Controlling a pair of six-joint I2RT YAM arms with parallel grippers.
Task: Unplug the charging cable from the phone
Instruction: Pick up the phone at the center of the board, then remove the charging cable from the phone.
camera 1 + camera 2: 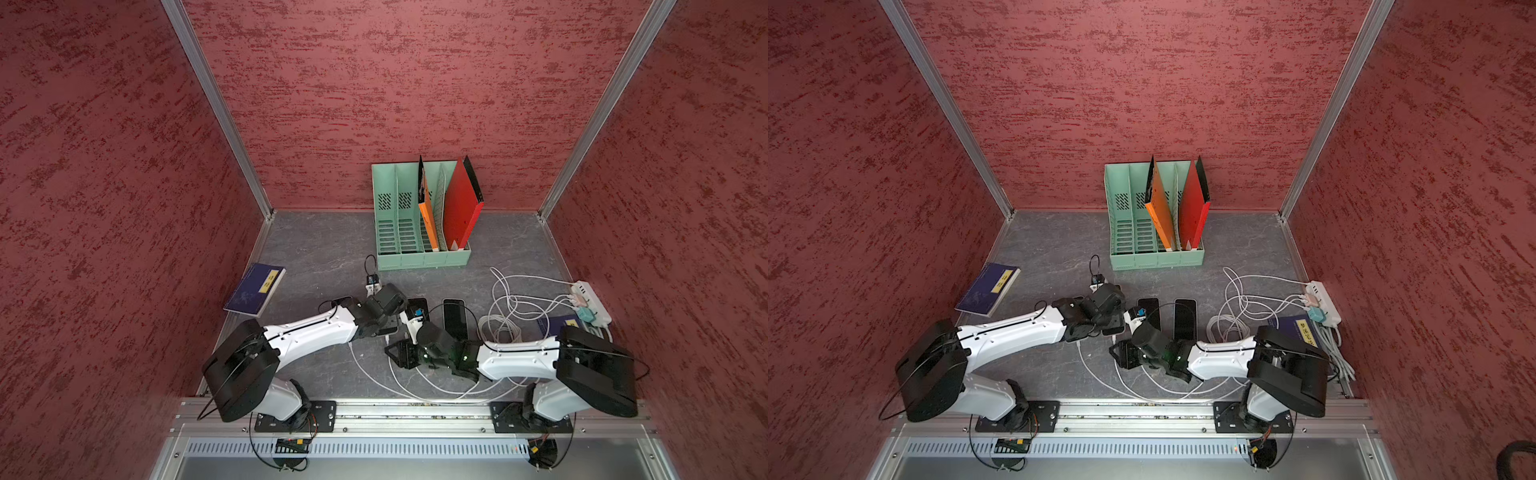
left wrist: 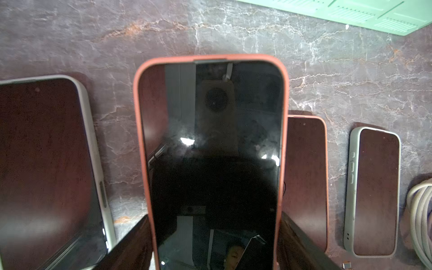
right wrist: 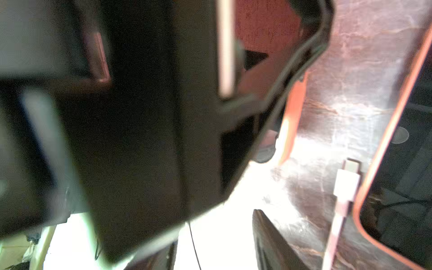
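Grey marbled desk [image 2: 70, 35] is spreading under my left hand [image 2: 214, 218], which is clamping the orange-cased phone [image 2: 210, 117] by its edges. My right hand [image 1: 392, 352] is hovering, and I cannot tell its grip; the charging cable's plug [image 3: 346, 184] is lying bare beside a second orange phone [image 3: 402, 187].
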